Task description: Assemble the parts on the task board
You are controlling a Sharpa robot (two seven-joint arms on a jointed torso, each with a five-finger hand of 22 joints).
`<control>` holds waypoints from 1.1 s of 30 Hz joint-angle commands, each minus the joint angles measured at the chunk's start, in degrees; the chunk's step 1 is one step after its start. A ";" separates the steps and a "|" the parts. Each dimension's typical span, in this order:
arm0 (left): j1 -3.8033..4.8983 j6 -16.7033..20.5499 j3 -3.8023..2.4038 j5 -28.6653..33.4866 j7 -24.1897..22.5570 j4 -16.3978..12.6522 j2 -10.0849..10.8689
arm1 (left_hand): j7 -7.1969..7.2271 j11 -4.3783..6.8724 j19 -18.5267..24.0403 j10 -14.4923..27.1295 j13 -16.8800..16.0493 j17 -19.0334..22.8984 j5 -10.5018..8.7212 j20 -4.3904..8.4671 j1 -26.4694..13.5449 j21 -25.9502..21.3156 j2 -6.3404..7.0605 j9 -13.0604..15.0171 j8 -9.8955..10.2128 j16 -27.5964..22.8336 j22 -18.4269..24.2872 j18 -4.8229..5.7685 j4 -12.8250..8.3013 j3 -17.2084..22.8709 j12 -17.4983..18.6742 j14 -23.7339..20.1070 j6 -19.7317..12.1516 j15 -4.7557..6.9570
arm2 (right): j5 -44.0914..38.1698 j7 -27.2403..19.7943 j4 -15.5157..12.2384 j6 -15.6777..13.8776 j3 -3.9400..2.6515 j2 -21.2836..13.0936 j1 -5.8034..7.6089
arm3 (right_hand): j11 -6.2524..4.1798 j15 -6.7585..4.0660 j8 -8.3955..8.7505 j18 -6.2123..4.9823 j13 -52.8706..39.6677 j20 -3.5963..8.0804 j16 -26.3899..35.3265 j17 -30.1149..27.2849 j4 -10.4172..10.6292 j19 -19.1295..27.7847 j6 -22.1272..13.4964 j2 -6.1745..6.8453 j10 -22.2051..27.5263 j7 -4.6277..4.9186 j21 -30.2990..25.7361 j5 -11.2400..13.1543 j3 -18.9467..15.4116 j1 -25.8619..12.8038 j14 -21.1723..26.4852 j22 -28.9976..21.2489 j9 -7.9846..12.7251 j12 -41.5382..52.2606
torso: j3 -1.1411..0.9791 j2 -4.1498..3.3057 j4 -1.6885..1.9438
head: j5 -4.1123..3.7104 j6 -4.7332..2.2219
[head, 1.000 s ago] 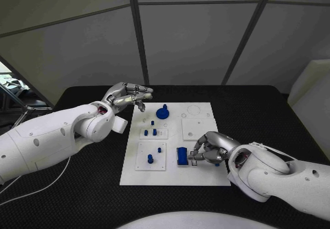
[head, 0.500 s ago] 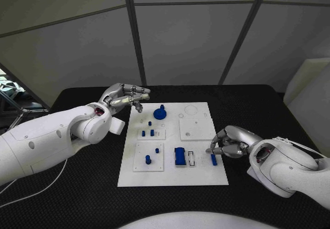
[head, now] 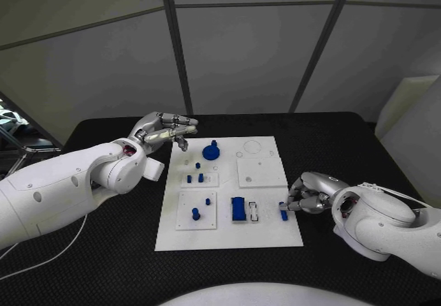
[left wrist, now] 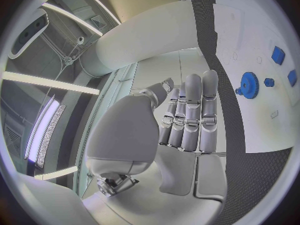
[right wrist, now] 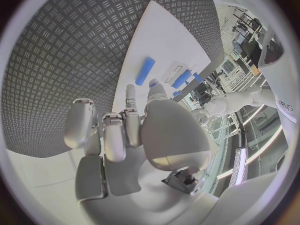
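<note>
The small blue bar (head: 283,212) lies flat near the right edge of the task board (head: 266,234), toward its near corner, with nothing holding it. We judge it to be light, stiff moulded plastic: hard to harm, smooth enough to skid on the board or twist out of a loose pinch. We would take it across its two long sides near the middle, so that it lifts level. Further in from that edge stands the blue block (head: 239,208), taller and thicker. It probably needs a wider pinch across its broad faces.

The right hand (head: 308,194) sits at the board's right edge just beside the bar. Its fingers are curled in and, in the right wrist view, the bar (right wrist: 145,70) lies ahead of them, apart, so this hand grips nothing. The left hand (head: 166,134) hovers off the board's far left corner, near the blue gear (head: 211,152), with partly curled fingers and nothing in it.

A second ago the right hand was over the board, close against the block and covering the spot where the bar now lies. Since then it has drawn back to the right edge, leaving the bar bare. The left hand has barely moved. The whole head view has slid a little, so we count no shift of the board.
</note>
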State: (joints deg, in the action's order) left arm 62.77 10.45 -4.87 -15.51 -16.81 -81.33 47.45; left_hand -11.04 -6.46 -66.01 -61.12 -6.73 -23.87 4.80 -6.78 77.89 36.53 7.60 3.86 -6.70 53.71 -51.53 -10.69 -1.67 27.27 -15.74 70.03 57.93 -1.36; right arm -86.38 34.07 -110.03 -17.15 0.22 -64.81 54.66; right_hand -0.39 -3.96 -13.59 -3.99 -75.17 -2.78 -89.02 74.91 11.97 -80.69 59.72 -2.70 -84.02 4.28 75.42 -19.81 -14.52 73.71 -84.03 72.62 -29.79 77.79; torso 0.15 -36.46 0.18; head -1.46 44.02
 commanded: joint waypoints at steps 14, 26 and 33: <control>0.06 -0.36 -0.05 0.24 -0.39 -0.04 0.04 | 0.10 -0.09 0.29 0.46 0.07 0.05 0.25 -0.27 0.11 -0.37 -0.49 0.00 -0.13 -0.13 0.08 0.23 0.12 -0.34 -0.24 -0.14 -0.29 -0.13 | -3.07 3.47 0.94 2.85 0.08 2.40 -2.26 | 0.26 0.25 0.31 -0.12 -5.85 0.11 -0.01 13.13 0.67 0.12 0.67 0.52 -0.49 -0.09 -0.03 0.08 -0.55 -0.69 -5.51 0.10 -0.10 -0.01 | -0.01 -0.07 0.07 | 0.03 0.25; 0.06 -0.36 -0.05 0.24 -0.31 0.00 0.07 | 0.10 -0.08 0.28 0.47 0.07 0.06 0.26 -0.27 0.13 -0.38 -0.50 0.01 -0.14 -0.11 0.09 0.22 0.12 -0.34 -0.26 -0.13 -0.30 -0.13 | -11.63 3.94 1.57 9.67 0.10 4.21 -2.69 | -0.03 -0.06 1.18 0.04 -5.96 0.46 -0.35 13.85 -5.15 -0.24 0.92 -0.21 -0.34 -0.28 0.31 6.00 3.24 10.04 -5.68 0.70 -0.48 -0.08 | 0.01 -0.08 0.21 | 0.08 0.41; 0.06 -0.33 -0.05 0.24 -0.26 -0.06 0.17 | 0.11 -0.07 0.28 0.48 0.08 0.09 0.27 -0.27 0.16 -0.40 -0.54 0.01 -0.16 -0.08 0.09 0.22 0.11 -0.34 -0.31 -0.10 -0.30 -0.13 | -16.23 4.22 1.69 14.37 0.15 4.83 -2.82 | 0.11 0.07 1.92 0.08 -5.79 0.36 -0.56 14.28 -7.23 -0.31 1.06 -0.70 -0.01 -0.09 0.38 6.91 5.41 12.97 -5.77 0.88 -0.24 -0.46 | 0.05 -0.07 0.17 | 0.17 0.48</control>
State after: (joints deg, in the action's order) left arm 62.76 10.45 -4.87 -15.51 -16.80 -81.30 47.60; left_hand -11.04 -6.48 -66.01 -61.14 -6.73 -23.88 4.80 -6.78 77.89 36.53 7.60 3.86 -6.70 53.71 -51.48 -10.70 -1.67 27.27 -15.74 70.03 57.93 -1.36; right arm -99.09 36.76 -109.29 -11.19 -0.58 -60.02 52.78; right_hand -0.19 -3.66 -11.57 -3.99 -77.69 -2.55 -89.32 74.94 5.12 -80.91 60.72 0.22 -83.82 4.26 75.42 -12.92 -9.44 81.83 -83.93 73.46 -33.56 77.83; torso 0.18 -36.52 0.37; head -1.35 44.48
